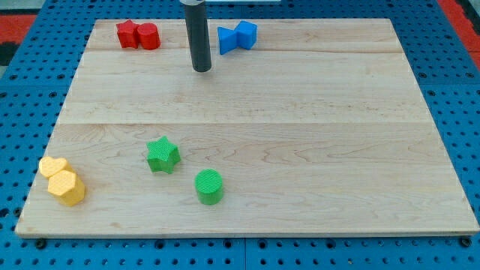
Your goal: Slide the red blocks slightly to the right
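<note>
A pale wooden board [300,127], its grain running in long planks, is lying on a blue perforated base [457,97]. A straight dark rod [198,34] is descending from the view's top, and my tip [201,70] is resting near the board's top edge; it carries no jaws, so it is neither clasping nor releasing anything, and it is touching no block.

The task's things, two red blocks, are sitting to the view's left of my tip and slightly toward the view's top. The red star-shaped block [127,33] is lying farther from the tip, and the red rounded block [148,36], possibly a cylinder or hexagon, is lying nearer, the pair touching side by side. Both are showing a ribbed, matte surface and a saturated red.

To the view's right of my tip, two blue blocks are touching each other: a blue angular block [227,40] just beside the rod and a blue cube-like block [246,33] beyond it.

Well apart from my tip, toward the view's bottom, a green star block [163,154] and a green cylinder block [209,186] are standing separately. Farthest off, at the view's bottom left, a yellow heart-like block [52,166] is touching a yellow hexagonal block [67,187].
</note>
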Available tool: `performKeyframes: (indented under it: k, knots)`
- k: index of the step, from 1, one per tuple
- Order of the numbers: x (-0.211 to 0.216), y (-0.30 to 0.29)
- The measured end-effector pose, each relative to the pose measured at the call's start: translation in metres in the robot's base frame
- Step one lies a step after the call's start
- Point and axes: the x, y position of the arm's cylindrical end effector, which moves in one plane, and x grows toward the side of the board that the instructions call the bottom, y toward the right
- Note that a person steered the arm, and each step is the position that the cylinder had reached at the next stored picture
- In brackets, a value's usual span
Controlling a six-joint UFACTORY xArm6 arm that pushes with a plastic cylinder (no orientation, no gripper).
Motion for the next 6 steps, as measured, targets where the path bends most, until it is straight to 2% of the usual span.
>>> performKeyframes:
  k: [1,2,3,5,6]
  knots:
    - [0.02,0.025]
    - [0.07,0.072]
    - [0.069,0.056]
    - [0.001,-0.178]
    - [-0.042,-0.24]
